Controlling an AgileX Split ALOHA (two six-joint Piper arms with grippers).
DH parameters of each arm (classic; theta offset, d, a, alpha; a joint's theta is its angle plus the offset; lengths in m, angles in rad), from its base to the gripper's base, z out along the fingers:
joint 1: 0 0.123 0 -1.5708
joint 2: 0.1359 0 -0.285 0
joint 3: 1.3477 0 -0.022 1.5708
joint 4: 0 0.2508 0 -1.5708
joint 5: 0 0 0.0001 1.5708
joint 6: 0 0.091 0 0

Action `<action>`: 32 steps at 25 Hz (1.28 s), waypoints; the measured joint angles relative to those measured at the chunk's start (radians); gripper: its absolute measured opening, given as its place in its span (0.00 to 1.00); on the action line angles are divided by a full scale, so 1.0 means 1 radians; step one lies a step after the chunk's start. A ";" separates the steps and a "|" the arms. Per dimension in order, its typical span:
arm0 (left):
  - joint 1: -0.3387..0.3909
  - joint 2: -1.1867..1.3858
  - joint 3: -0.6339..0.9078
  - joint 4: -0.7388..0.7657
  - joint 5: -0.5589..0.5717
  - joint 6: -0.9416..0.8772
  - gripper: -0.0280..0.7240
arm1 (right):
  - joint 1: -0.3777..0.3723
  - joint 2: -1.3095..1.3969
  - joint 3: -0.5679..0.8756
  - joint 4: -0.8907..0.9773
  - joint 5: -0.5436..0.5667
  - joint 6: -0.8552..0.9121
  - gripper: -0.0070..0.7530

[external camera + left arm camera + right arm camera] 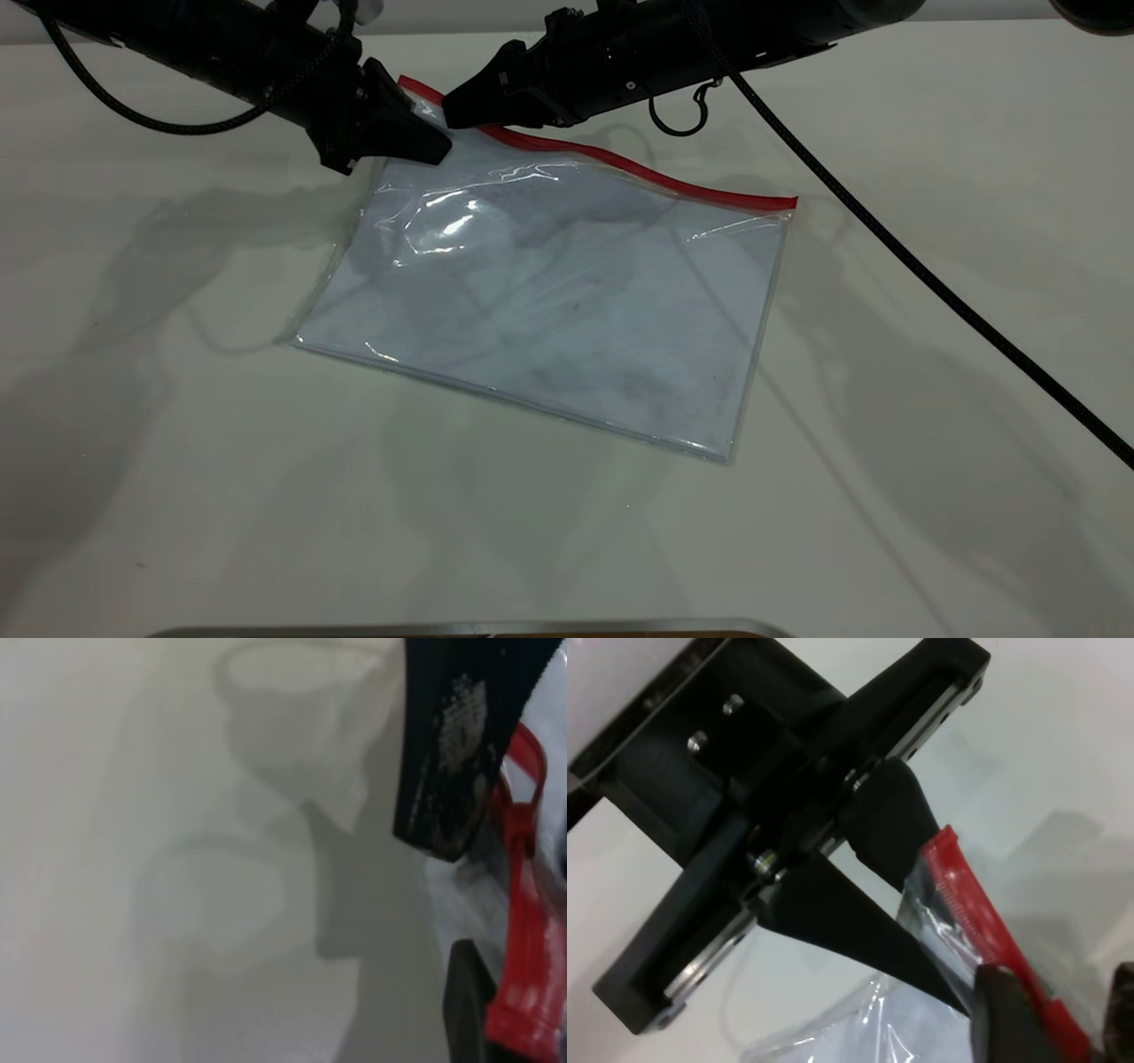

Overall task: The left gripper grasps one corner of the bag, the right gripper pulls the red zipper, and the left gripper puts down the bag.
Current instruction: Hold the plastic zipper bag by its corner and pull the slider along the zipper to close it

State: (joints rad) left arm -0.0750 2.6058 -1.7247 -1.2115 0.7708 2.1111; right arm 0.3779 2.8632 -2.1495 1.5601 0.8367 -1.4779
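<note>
The bag, a clear pouch with white paper inside, lies flat on the table, its far left corner lifted. The red zipper runs along its far edge. My left gripper is shut on that far left corner; the right wrist view shows its jaws pinching the plastic beside the red strip. My right gripper sits just right of it at the zipper's left end. Its fingers stand either side of the red strip with a small gap. The left wrist view shows the zipper and a right fingertip.
The white table carries only the bag. The right arm's black cable runs diagonally over the table's right side. A metal edge lies along the near rim.
</note>
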 joint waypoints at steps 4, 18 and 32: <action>0.000 0.000 0.000 0.000 0.000 0.000 0.11 | 0.000 0.000 0.000 -0.002 -0.001 -0.031 0.10; 0.053 -0.046 0.001 -0.059 0.137 -0.068 0.10 | -0.037 -0.017 -0.012 -0.011 0.078 -0.036 0.05; 0.062 -0.051 0.004 -0.257 0.200 -0.002 0.10 | -0.091 -0.025 -0.019 -0.008 0.111 -0.036 0.06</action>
State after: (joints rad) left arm -0.0127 2.5549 -1.7209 -1.4681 0.9710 2.1089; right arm 0.2865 2.8384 -2.1686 1.5520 0.9472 -1.5141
